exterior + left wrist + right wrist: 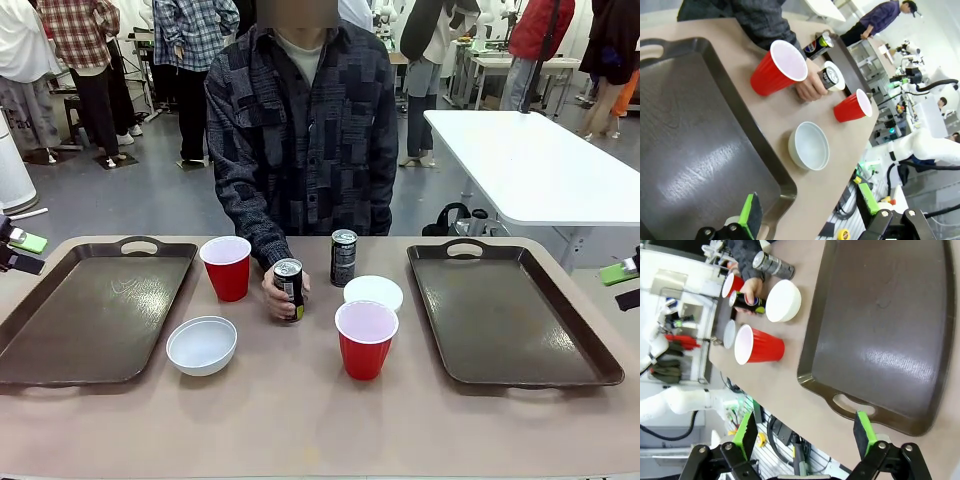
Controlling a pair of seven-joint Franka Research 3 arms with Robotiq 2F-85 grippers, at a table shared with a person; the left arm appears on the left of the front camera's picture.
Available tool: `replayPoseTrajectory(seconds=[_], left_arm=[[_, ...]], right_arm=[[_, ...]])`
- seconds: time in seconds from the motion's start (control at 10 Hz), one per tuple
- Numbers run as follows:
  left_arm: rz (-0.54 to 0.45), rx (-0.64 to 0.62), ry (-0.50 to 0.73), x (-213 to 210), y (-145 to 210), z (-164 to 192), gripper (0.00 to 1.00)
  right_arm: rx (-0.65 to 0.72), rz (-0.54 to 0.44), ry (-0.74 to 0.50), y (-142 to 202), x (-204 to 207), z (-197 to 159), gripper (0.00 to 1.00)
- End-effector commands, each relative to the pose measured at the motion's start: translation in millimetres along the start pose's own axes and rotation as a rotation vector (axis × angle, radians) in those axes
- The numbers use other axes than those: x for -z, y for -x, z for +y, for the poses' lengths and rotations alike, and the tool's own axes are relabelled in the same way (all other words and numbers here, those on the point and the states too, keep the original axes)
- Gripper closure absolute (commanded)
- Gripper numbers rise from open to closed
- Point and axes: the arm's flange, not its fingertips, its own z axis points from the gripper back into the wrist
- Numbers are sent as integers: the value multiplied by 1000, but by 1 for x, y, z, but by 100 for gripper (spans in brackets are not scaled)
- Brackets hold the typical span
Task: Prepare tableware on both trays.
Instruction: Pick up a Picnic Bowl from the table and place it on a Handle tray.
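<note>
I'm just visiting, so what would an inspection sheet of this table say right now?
Surface: tan table.
Job's things: left tray and right tray hold nothing; between them stand two red cups, two white bowls and a can; second can in the person's hand.
Clutter: nothing seen.
End effectors: left end effector and right end effector open, holding nothing.
Cables: black loops below the table edge.
Surroundings: white table, people behind.

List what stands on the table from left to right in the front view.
Left tray, white bowl, black can in the person's hand, nearer red cup, right tray. Farther cup, second can and other bowl overlap these; left out.
</note>
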Motion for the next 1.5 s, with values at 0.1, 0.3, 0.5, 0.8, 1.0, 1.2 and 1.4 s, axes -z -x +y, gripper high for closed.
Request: replayPoseTrajectory(seconds=[0.1,0.3,0.5,0.8,1.0,1.2,1.4], left_arm=[[-15,2,15,-1,-1,1,0],[-15,2,15,-1,-1,1,0],[-15,2,15,-1,-1,1,0],[-15,2,15,-1,-1,1,0],[-15,2,15,-1,-1,1,0],[-15,2,15,-1,-1,1,0],[-15,2,15,-1,-1,1,0]], right_arm=[[-12,249,215,-26,79,81,0],[-49,349,357,-44,133,135,0],[-40,391,487,-69,194,173,0],[-24,352,599,-89,230,182,0],[-52,365,564,-78,230,189,0],[-45,348,561,-85,230,180,0],[-37,181,667,-85,243,178,0]])
